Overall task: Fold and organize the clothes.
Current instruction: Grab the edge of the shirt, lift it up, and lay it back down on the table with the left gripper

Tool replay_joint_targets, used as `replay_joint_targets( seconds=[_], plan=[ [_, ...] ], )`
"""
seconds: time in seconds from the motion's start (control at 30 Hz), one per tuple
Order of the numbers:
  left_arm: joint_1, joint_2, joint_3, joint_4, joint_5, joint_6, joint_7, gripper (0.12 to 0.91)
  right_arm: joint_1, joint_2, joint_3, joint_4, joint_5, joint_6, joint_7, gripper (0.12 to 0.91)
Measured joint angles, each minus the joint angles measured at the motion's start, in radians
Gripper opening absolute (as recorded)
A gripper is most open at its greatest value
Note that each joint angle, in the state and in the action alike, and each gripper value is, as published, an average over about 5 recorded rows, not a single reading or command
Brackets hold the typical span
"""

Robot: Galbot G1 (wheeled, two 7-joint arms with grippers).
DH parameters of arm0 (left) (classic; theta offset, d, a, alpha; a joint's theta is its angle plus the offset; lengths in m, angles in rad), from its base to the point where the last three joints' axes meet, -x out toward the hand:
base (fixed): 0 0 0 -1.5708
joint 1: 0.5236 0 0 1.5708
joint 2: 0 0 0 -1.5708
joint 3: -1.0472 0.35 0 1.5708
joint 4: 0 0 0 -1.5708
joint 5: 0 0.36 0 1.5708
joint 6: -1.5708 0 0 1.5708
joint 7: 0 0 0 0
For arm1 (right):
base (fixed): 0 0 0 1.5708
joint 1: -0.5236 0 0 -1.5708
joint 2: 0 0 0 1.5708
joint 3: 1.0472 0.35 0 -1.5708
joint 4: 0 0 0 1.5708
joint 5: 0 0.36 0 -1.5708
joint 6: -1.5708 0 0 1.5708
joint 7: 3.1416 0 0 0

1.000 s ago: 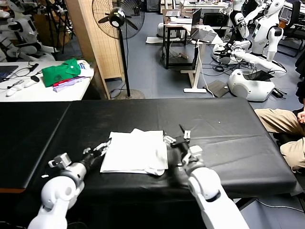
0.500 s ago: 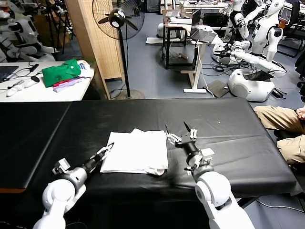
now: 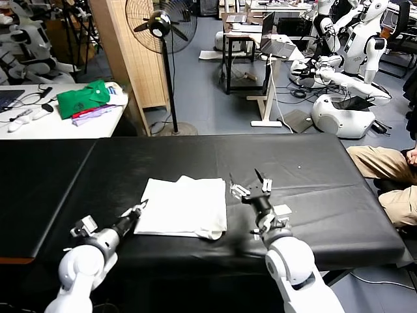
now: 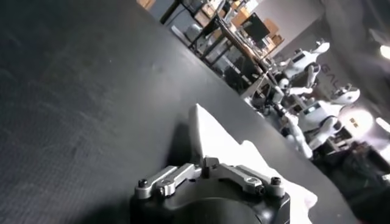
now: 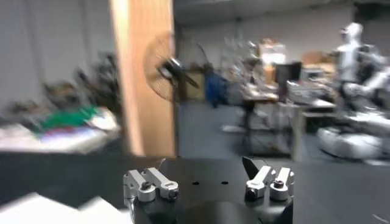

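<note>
Black table fills the work area. White T-shirt lies on it already folded into a rough rectangle, plain side up, near the table's front edge and a bit toward the robot's left of centre. One loose lump of cloth sticks out at the shirt's front corner on the right-arm side.

Left gripper sits low at the shirt's left edge, near its front corner — fingers drawn together to a narrow tip right at the cloth edge. Left wrist view shows the shirt's pointed corner just past the gripper, but whether cloth is actually pinched between the tips can't be told from these views. Right gripper is lifted off the table just beside the shirt's right edge, not touching it, fingers spread wide, nothing in them; right wrist view agrees, both fingers apart with open air between.

Judgement: step in hand looks like taking the left edge to drag the folded shirt to the left across the table. To do it well — get all stacked layers in the pinch, not only the top one, lift just enough to clear the table, pull the shirt to the left, and keep it flat. The right gripper should stay off the far edge so the stack can slide. The loose lump needs tucking or it'll bulge.
</note>
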State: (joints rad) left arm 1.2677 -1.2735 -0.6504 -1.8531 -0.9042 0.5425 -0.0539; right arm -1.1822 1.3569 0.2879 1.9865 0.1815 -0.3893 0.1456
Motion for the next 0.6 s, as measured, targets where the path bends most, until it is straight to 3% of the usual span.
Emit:
replay_joint_targets(
  seconds=[0.27, 0.47, 0.6],
  plan=[
    [0.025, 0.090, 0.008, -0.016, 0.533, -0.110, 0.004, 0.132, -0.036, 0.003, 0.045, 0.006, -0.039, -0.065, 0.007, 0.798],
    [0.067, 0.238, -0.048, -0.010, 0.783, -0.175, 0.007, 0.132, -0.041, 0.006, 0.053, 0.008, -0.039, -0.066, 0.007, 0.798],
    [0.100, 0.352, -0.111, -0.030, 0.896, -0.186, 0.004, 0.132, -0.034, 0.012, 0.046, 0.006, -0.039, -0.069, 0.007, 0.798]
  ],
)
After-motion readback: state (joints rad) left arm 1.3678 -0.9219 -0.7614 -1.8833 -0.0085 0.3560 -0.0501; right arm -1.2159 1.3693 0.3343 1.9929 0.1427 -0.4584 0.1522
